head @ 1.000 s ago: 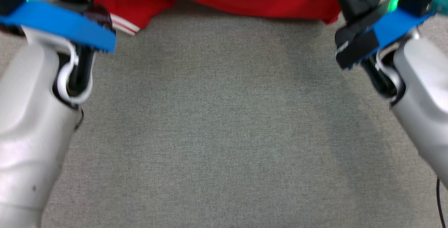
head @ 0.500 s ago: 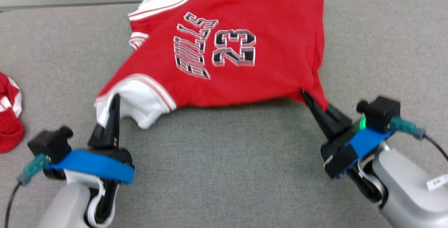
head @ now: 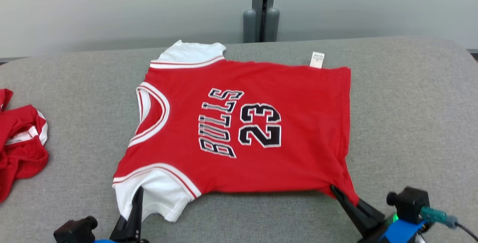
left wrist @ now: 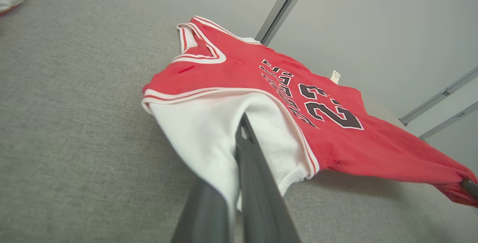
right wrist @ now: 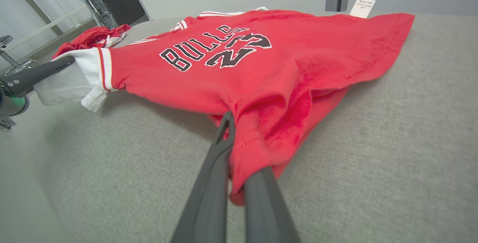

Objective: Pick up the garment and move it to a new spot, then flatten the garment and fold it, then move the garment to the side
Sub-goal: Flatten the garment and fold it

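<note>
Red jersey [head: 306, 131] lies spread on a grey woven table [head: 410, 105]; left gripper [head: 137, 198] pinches its white sleeve [head: 164, 194], right gripper [head: 338, 194] pinches its hem corner [head: 345, 181].

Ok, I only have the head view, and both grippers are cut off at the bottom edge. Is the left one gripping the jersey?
Observer: Yes. The left wrist view shows the left gripper shut on the white sleeve of the jersey, cloth pinched between its fingers.
Reviewer: And the right?
Observer: The right gripper is shut on the red hem corner, which bunches over one finger.
Reviewer: Is the near edge flat?
Observer: No; between the grips it is lifted off the grey surface, shadow beneath.
</note>
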Available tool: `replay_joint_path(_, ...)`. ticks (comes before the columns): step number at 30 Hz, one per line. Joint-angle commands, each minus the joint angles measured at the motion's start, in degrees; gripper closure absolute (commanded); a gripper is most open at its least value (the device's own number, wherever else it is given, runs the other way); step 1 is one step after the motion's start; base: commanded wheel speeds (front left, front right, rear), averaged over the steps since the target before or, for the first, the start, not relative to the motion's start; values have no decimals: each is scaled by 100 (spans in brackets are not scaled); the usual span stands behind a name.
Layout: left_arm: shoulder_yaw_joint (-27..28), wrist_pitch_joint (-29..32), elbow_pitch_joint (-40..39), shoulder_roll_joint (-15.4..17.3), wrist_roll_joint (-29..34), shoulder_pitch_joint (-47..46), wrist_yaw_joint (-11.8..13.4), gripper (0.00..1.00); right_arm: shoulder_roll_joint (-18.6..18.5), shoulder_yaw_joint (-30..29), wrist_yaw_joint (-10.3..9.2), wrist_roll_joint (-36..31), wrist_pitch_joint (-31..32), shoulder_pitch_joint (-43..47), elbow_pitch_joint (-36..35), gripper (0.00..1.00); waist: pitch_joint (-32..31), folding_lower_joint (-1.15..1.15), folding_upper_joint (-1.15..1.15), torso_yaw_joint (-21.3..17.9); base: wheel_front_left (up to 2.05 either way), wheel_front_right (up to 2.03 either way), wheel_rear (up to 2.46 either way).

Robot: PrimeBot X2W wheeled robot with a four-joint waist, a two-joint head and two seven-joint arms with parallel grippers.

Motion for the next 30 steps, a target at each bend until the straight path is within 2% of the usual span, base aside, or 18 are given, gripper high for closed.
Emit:
replay_joint_path(1,29,36,-79,54,-40,102,49,100,-80,-24,1,-9,-15,193,-33,100,-81,2,2,-39,0,0,0)
replay_joint_path(7,22,180,-448,133,-161,559,175,100,-127,-155,1,-131,-16,714,-217,100,-243,2,2,-33,0,0,0)
replay_joint_path(13,-46,339,-674,102,-346,659,114,100,-40,-243,1,-275,-16,831,-166,100,-243,2,2,-7,0,0,0)
replay_joint_path(20,-109,517,-723,116,-551,388,-32,100,53,-218,1,-390,-15,561,40,100,-178,2,2,6,0,0,0)
replay_joint_path(30,-222,663,-393,106,-729,-300,-199,100,198,-86,1,-214,-15,100,320,100,-23,2,2,-1,0,0,0)
